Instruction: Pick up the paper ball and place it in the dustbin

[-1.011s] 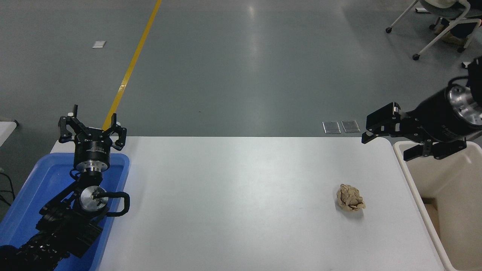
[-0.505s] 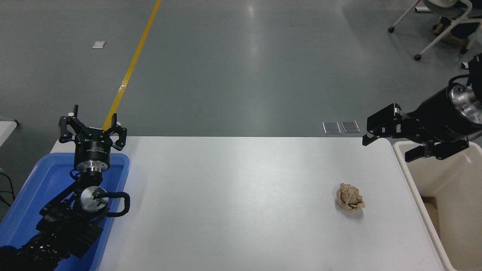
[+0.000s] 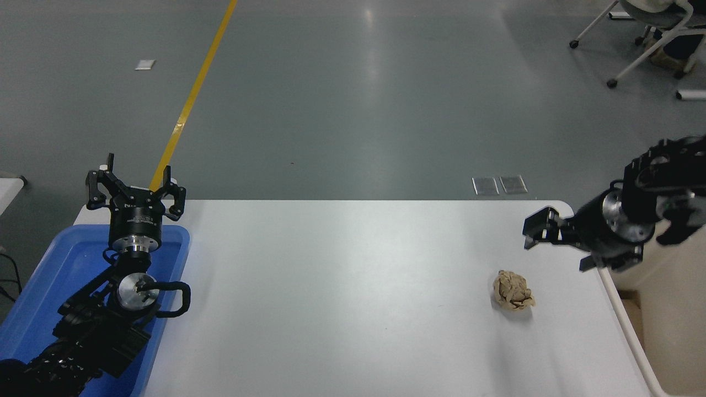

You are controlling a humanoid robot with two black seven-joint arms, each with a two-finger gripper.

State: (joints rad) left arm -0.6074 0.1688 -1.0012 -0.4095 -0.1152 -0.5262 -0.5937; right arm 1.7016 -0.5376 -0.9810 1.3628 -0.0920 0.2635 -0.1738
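Change: the right gripper [image 3: 557, 242] is sitting lower and nearer the camera than half a second ago, having come down from above the table's far right corner to hover over the table's right edge; the paper ball and the left arm are lying where they were.
Writing: a small pale label is showing on the left gripper's round body, but its print is too small to read; no other text is showing.
Right gripper: its jaws are standing wide apart, one finger [image 3: 538, 227] pointing left over the table [image 3: 342, 286] and the other lower, beside the bin's rim; it is holding nothing and touching nothing.
Paper ball: the paper ball [image 3: 513, 290] is lying on the table's right part, tan and crumpled, below and a little left of the right gripper, near it but clearly apart.
Dustbin: the dustbin [image 3: 626, 325] is standing against the table's right edge, cream with a thick rim, partly cut off by the picture's edge.
Left gripper: the left gripper [image 3: 135, 187] is pointing away from the camera at the lower left, fingers spread, gripping nothing, above the far end of a blue tray [image 3: 55, 264].
Floor: a yellow line [image 3: 193, 94] is running across the grey floor beyond the table.
Chair: a wheeled chair [image 3: 645, 38] is standing at the top right.
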